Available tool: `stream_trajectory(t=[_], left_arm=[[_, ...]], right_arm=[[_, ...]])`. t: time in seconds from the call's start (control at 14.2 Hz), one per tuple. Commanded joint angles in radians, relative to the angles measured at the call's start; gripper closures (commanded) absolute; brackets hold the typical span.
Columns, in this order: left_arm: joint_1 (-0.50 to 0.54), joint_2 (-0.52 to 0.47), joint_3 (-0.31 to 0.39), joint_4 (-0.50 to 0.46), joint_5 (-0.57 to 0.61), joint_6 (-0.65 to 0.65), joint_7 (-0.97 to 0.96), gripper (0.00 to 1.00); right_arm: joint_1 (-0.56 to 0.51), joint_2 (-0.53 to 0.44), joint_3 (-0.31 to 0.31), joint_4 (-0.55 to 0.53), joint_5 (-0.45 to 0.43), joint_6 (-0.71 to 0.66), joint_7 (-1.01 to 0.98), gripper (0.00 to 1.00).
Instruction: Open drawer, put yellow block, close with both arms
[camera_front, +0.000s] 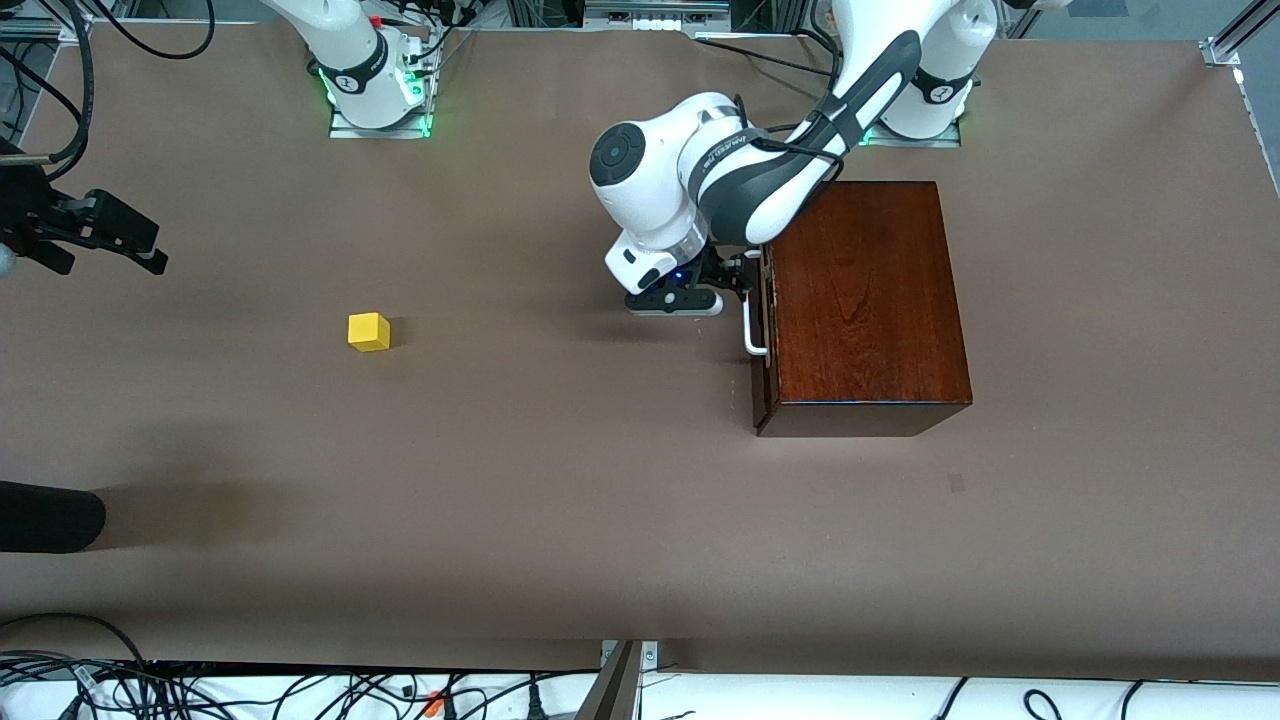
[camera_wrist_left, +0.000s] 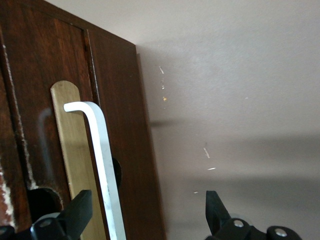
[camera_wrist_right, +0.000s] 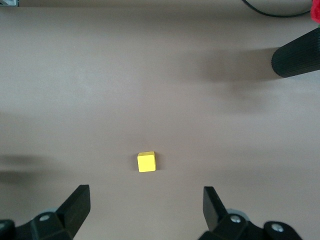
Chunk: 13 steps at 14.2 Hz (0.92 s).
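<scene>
The dark wooden box (camera_front: 865, 305) sits on the brown counter (camera_front: 560, 500), drawer shut. The left hand (camera_wrist_left: 145, 215), released, straddles its white bar handle (camera_wrist_left: 102, 165). The right hand (camera_wrist_right: 145, 210) hangs released above the small yellow block (camera_wrist_right: 146, 162).

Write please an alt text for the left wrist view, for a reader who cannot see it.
The open left gripper is at the white U-shaped bar handle on the dark reddish-brown wooden drawer front, with the bar between its two black fingers. Beside the drawer front is bare brown table.
</scene>
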Motion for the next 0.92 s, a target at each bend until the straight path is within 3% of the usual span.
stream_trajectory(t=[0.0, 0.85], left_arm=[[0.012, -0.029, -0.002, -0.048, 0.026, 0.021, 0.024, 0.00], [0.033, -0.008, 0.003, -0.062, 0.031, 0.068, 0.024, 0.00]], right_arm=[[-0.006, 0.004, -0.002, 0.016, 0.009, -0.009, -0.010, 0.00], [-0.012, 0.004, -0.002, 0.016, 0.012, -0.003, -0.009, 0.00]])
